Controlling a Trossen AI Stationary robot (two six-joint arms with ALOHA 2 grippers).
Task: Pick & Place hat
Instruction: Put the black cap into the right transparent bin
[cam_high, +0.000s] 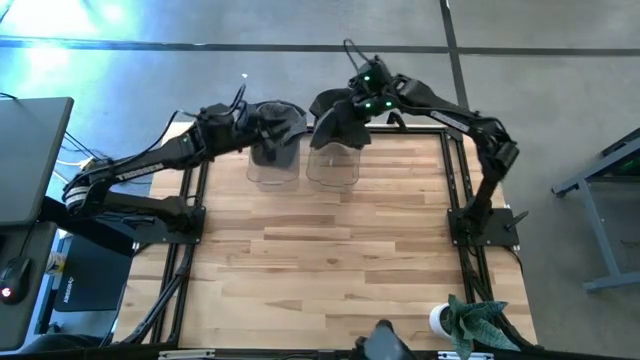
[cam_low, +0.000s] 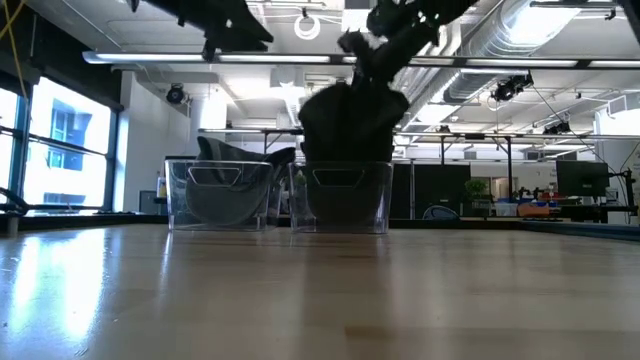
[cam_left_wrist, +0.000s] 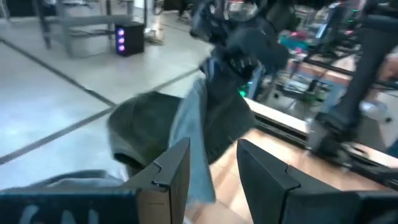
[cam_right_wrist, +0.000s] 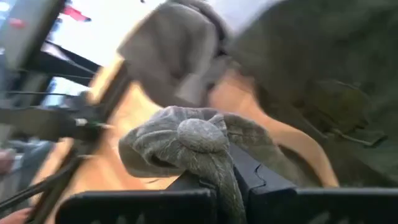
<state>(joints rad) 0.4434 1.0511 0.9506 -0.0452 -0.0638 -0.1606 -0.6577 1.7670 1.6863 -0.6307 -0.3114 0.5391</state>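
Two clear bins stand side by side at the table's far edge. The left bin has a dark grey hat lying in it. Above the right bin, my right gripper is shut on a second dark olive hat. That hat hangs down into the bin's mouth. My left gripper hovers open just above the left bin, touching nothing I can see. My right gripper pinches the olive hat's bunched crown, right by its top button, between its two fingers. A gathered fold of cloth runs down between them. It comes from above. The hat hangs slack below the fingers, its lower part reaching the right bin's rim.
A small plant in a white pot stands at the table's near right corner. The wooden tabletop in front of the bins is bare. A dark monitor sits off the left edge.
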